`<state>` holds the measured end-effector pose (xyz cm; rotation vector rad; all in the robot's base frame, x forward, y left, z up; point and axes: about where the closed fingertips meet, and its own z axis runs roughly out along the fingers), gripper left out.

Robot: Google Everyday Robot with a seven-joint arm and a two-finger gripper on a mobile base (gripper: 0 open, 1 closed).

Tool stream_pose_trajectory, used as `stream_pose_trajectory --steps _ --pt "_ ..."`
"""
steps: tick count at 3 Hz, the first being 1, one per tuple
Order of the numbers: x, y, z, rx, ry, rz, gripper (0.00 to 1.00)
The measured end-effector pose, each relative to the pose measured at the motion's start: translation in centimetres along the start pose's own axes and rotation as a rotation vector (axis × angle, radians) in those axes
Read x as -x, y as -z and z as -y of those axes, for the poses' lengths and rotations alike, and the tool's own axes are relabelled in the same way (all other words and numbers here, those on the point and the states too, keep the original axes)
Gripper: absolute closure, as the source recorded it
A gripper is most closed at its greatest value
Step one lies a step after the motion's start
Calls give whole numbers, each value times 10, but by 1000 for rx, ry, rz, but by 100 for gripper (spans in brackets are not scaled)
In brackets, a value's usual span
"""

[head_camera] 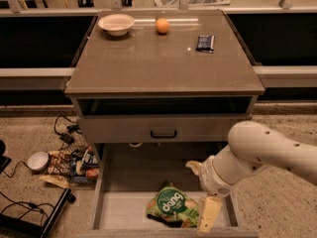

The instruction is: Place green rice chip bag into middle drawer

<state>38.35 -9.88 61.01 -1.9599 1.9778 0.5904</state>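
Note:
The green rice chip bag (173, 207) lies on the pale floor of the pulled-out middle drawer (121, 209), towards its front and a little right of centre. It is crinkled, with the white "dang" lettering facing up. My gripper (196, 198) hangs over the right side of the drawer, just right of the bag. Its fingers are spread wide apart. The lower pale finger (208, 213) is raised clear of the bag's right edge and the other finger (193, 166) points to the drawer's back. The bag rests on the floor and is not lifted.
A shut grey drawer front with a black handle (163, 133) is above the open drawer. A white bowl (117, 23), an orange (162, 25) and a small dark packet (205, 42) are on the cabinet top. Cables and clutter (64, 160) lie on the floor to the left.

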Motion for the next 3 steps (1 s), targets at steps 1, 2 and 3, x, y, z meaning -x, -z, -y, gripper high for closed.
stream_pose_trajectory --steps 1,2,3 --pt "21 69 -33 -29 81 -55 0" --pt "29 132 -59 -164 122 -27 0" --pt "36 176 -44 -381 132 42 0"
